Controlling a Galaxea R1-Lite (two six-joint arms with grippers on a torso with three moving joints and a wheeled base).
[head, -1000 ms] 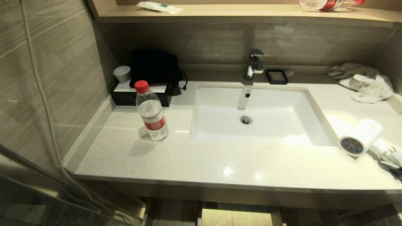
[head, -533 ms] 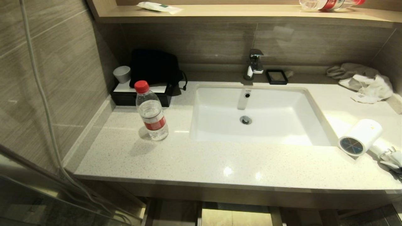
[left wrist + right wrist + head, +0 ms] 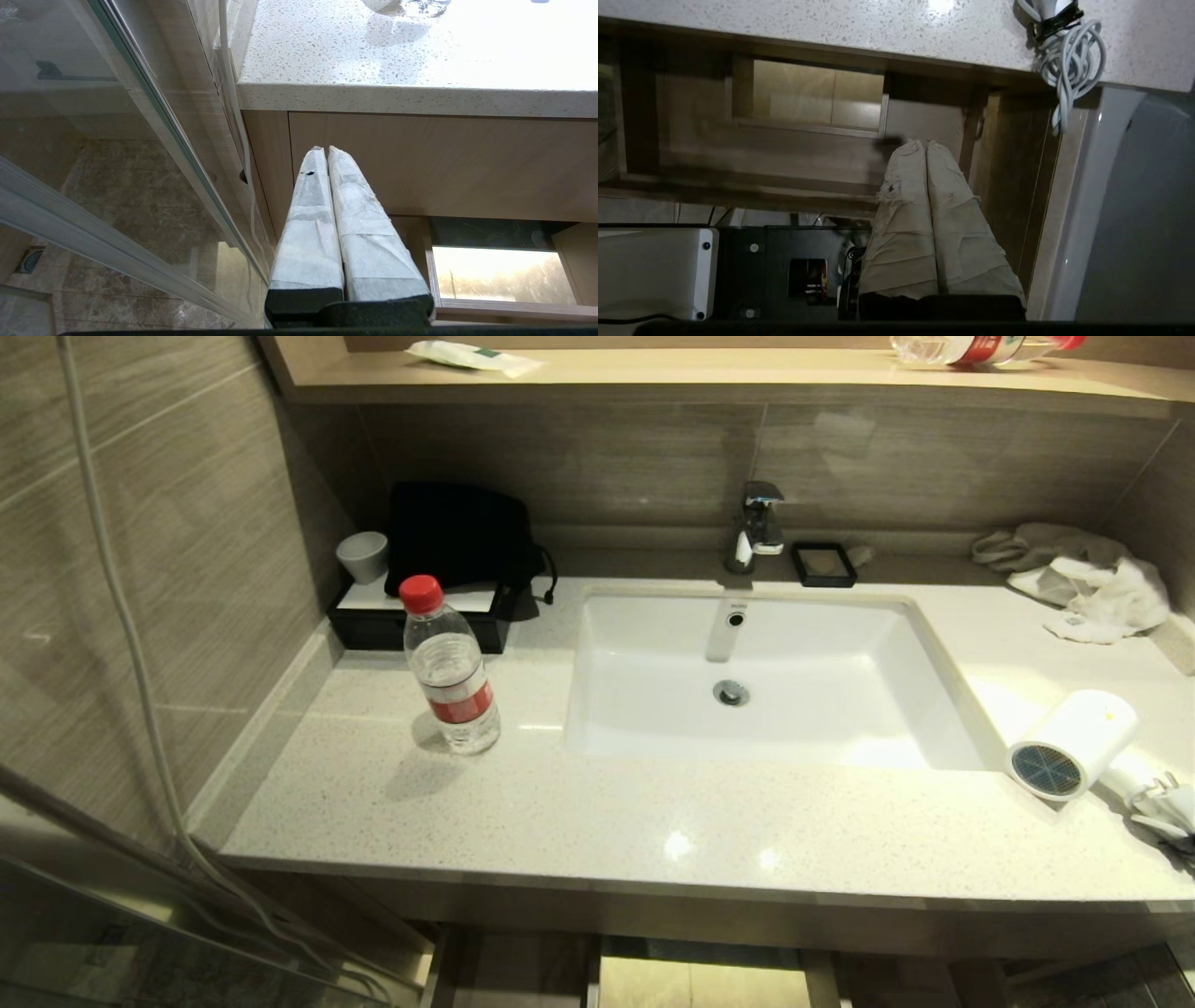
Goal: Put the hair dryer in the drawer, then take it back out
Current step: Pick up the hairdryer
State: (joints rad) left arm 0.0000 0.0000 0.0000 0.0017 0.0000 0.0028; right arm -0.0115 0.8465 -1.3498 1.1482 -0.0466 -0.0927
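The hair dryer (image 3: 1074,742) is white with a dark mesh grille; its bundled cord (image 3: 1069,58), above the right gripper (image 3: 926,144), is pale grey. The countertop (image 3: 597,821) is cream with fine speckles. Both grippers wear off-white wrapping, and the panel (image 3: 444,163) behind the left gripper (image 3: 324,150) is light wood-grain. The water bottle (image 3: 450,667) is clear with a red cap and label.

A water bottle (image 3: 451,665) stands left of the sink (image 3: 943,653); a black pouch (image 3: 459,537) and towels (image 3: 1088,581) occupy the counter's (image 3: 560,812) back corners.
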